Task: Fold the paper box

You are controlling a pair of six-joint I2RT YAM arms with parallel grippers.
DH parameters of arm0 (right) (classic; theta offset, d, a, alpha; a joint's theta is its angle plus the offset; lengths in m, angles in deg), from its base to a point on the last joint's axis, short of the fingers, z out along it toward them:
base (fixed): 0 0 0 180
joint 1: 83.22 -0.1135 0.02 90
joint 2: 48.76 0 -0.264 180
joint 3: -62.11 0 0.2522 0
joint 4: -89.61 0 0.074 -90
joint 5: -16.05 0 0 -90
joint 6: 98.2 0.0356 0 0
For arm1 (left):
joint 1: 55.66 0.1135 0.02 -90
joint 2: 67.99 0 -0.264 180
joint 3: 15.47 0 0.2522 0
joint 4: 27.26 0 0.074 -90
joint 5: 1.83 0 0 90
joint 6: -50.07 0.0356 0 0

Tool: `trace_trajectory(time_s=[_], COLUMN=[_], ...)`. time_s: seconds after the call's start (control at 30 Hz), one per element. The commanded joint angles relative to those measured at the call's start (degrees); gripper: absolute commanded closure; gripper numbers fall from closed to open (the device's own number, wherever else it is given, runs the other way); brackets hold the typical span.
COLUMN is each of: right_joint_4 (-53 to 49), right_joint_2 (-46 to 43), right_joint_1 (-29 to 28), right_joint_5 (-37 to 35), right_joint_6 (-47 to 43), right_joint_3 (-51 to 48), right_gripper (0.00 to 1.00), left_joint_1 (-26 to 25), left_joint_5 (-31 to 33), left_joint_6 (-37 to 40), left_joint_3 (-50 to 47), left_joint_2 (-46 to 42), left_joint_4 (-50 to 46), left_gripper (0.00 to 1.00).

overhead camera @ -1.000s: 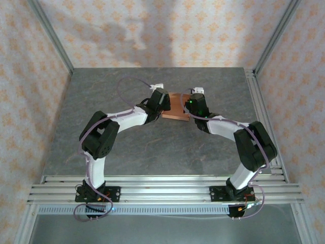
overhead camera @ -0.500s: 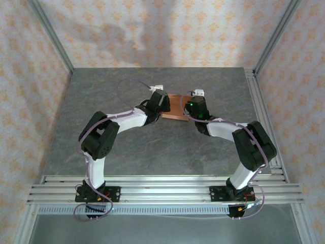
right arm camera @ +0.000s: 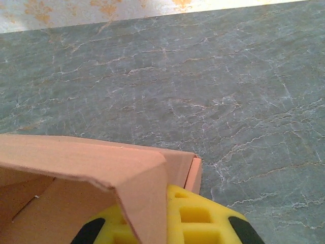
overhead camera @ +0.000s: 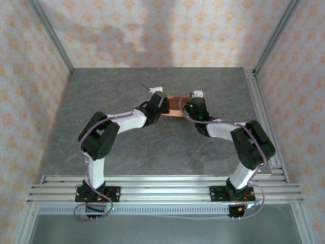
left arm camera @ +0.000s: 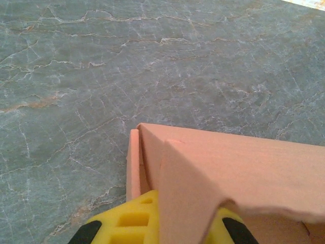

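Seen from above, the salmon-pink paper box [overhead camera: 175,105] is at the far middle of the grey marbled table [overhead camera: 152,147], spanned between the two arms. The left gripper [left arm camera: 175,226] has its jaws pinched on a raised card wall at one end. The right gripper [right arm camera: 152,223] pinches the opposite wall (thin card, so the yellow fingers nearly meet). Gripping both ends probably braces the walls upright for folding.
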Motion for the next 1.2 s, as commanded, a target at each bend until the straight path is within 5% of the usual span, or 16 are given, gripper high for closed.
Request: trace_trajectory(time_s=[0.0,0.3,0.4,0.7,1.0,1.17], right_joint_4=[2.06,5.05,4.29,-4.07,-30.25,-32.62], right_joint_2=[-1.68,-10.47,-14.77,-22.12,-10.87,-6.93], right_joint_1=[-0.76,-0.75,-0.76,-0.73,2.4,3.17], right_joint_5=[4.97,6.89,7.66,2.96,0.23,1.89], right_joint_6=[-1.0,-2.22,-2.86,2.97,15.61,17.38], right_joint_3=[-1.91,-7.72,-9.32,-4.05,15.38,16.63], right_gripper=[0.86,0.25,0.15,0.12,0.14,0.15], left_joint_1=[-0.78,-1.13,-1.22,-1.91,-3.41,-3.77], left_joint_5=[-1.45,2.32,2.88,3.63,5.18,6.2], left_joint_6=[-1.09,-0.02,0.37,2.35,3.6,3.78], left_joint_3=[-2.68,-3.66,-3.66,-6.17,-9.7,-10.99], left_joint_2=[-0.15,-0.3,-0.4,-3.34,-4.36,-5.65], left_joint_4=[-3.0,-2.94,-2.99,0.07,4.5,4.67], left_gripper=[1.0,1.0,1.0,1.0,1.0,0.95])
